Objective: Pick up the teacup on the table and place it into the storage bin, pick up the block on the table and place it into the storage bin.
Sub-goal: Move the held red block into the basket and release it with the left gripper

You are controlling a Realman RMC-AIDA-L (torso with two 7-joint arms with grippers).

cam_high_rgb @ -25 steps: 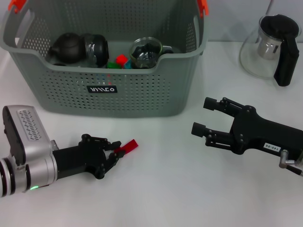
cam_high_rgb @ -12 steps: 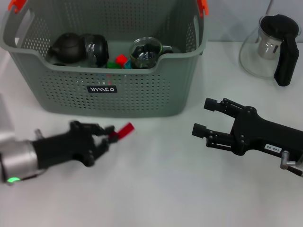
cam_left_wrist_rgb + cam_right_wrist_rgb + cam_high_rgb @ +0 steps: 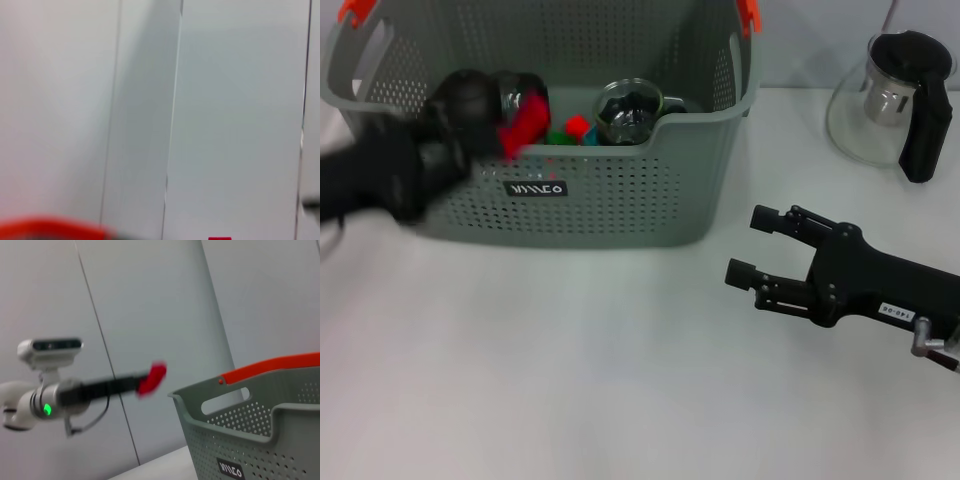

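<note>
1. Block, red [image 3: 520, 124], is pinched at the tip of the left gripper [image 3: 498, 128], raised at the near-left wall of the storage bin [image 3: 620, 200]. Judged: carried high so it clears the rim before release.
2. Right wrist view confirms the block [image 3: 152, 377] in the air, left of the bin [image 3: 260, 410] and above its rim, not yet over the inside.
3. Right gripper [image 3: 752, 245] hovers above the table [image 3: 570, 380] right of the bin, fingers spread, holding nothing; idle.
4. Already in the bin: glass teacup [image 3: 628, 108], dark teapot [image 3: 460, 95], small coloured blocks [image 3: 572, 130].
5. Against one second earlier: block and left gripper were low on the table, near-left of the bin; now lifted far-left to rim height. Right gripper unchanged.
</note>
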